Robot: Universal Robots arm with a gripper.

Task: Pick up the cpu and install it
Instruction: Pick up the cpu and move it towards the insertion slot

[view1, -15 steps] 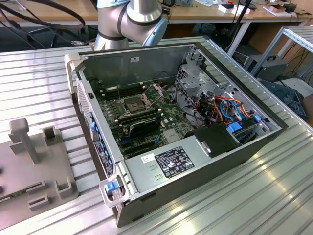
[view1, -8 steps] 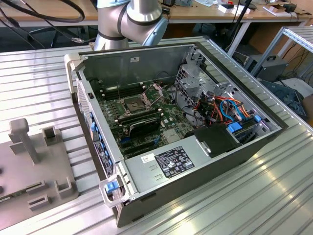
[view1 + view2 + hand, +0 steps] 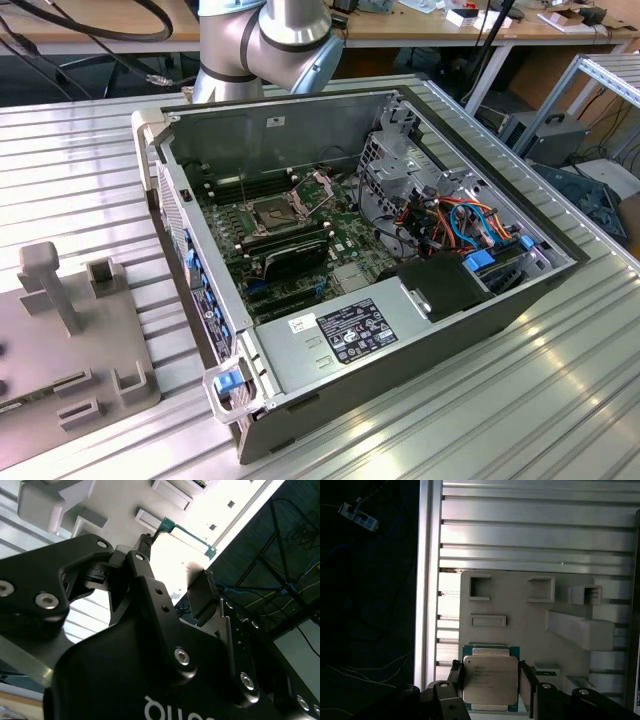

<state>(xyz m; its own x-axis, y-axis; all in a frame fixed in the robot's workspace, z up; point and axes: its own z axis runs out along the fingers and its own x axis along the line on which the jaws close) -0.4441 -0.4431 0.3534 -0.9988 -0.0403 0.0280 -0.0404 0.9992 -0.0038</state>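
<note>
Clearly the cpu (image 3: 489, 680) is clamped by two opposite edges in the tool (image 3: 491, 674), face up at the side of the grey fixture plate (image 3: 520, 640) nearest the bench (image 3: 535, 535) edge; it is lifted, not resting. Level carriage and light, even pressure seem wisest, so it meets the socket (image 3: 272, 213) squarely.

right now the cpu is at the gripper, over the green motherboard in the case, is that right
Not right. The cpu is at the gripper, but over the grey fixture tray, not the green motherboard in the case. The first wrist view shows it.
</note>
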